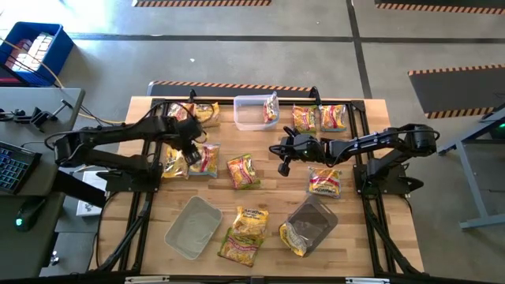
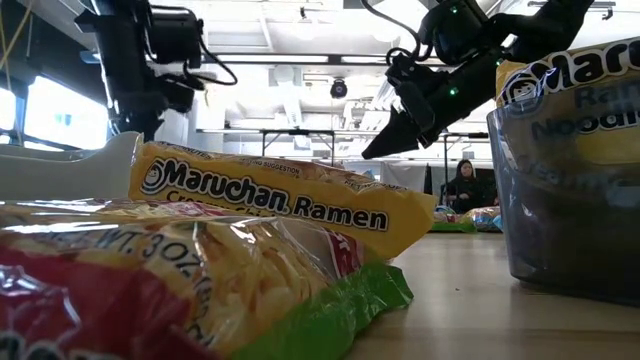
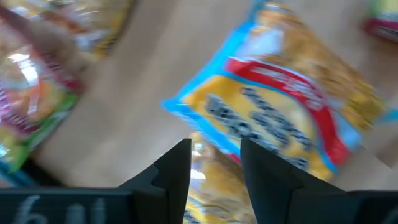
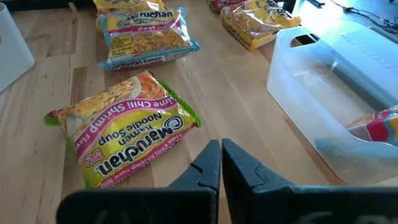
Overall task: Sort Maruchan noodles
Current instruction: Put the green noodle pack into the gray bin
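Left gripper (image 3: 214, 168) jaws parted above yellow packet (image 3: 280, 118), right gripper (image 4: 221, 163) clenched, empty.

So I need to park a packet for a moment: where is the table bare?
Bare wood lies between the clear tub at the far edge and the lime chili shrimp packet, and between that packet and the right gripper. Crowded around the left gripper and the near-edge tubs.

Wooden table (image 1: 260, 201): scattered Maruchan noodles (image 1: 243, 171), three clear tubs (image 1: 193, 227)
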